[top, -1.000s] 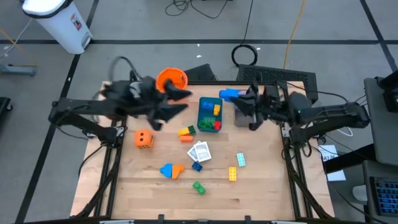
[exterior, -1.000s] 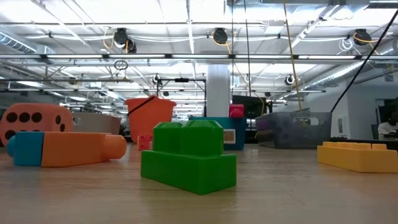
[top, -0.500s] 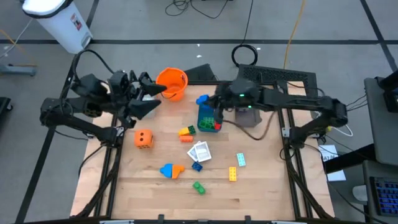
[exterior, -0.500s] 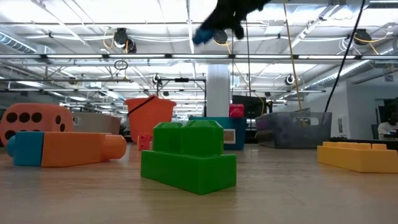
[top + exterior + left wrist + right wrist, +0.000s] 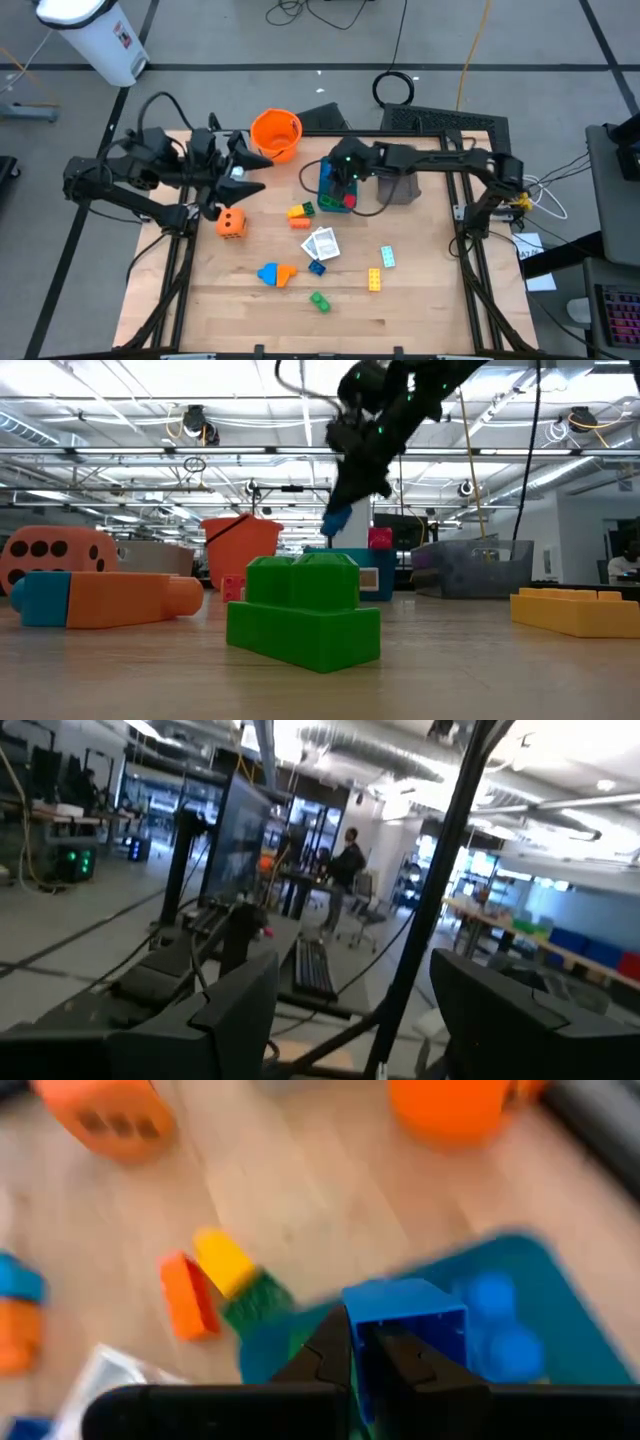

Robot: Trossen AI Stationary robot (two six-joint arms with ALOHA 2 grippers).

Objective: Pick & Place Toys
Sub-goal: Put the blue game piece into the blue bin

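My right gripper (image 5: 336, 176) hangs over the teal tray (image 5: 326, 196), tipped downward and shut on a blue brick (image 5: 405, 1318), which the low view shows above the tray (image 5: 336, 520). My left gripper (image 5: 254, 170) stands open and empty between the orange bucket (image 5: 276, 134) and the orange die (image 5: 231, 223); in its wrist view it (image 5: 350, 1020) looks out into the room. Loose on the table lie orange, yellow and green bricks (image 5: 299, 212), white cards (image 5: 322, 243), a blue-and-orange piece (image 5: 276, 273), a green brick (image 5: 320, 300) and a yellow brick (image 5: 373, 280). My right gripper pinches one thin wall of the blue brick's hollow side (image 5: 352, 1325), with one finger (image 5: 400, 1360) inside the hollow and the other outside. The fingers slant down from the table's right. The brick is lifted clear, above the teal tray.
The teal tray holds several bricks (image 5: 346, 200). A grey tray (image 5: 400, 188) lies right of it, under my right arm. The orange bucket stands at the far edge. The near part of the table shows bare wood between the scattered toys.
My right gripper has swung from the far right toward the table's left and down over the teal tray, tipping nose-down, carrying the blue brick. My left gripper has drawn back toward the table's left edge and tipped up, staying open.
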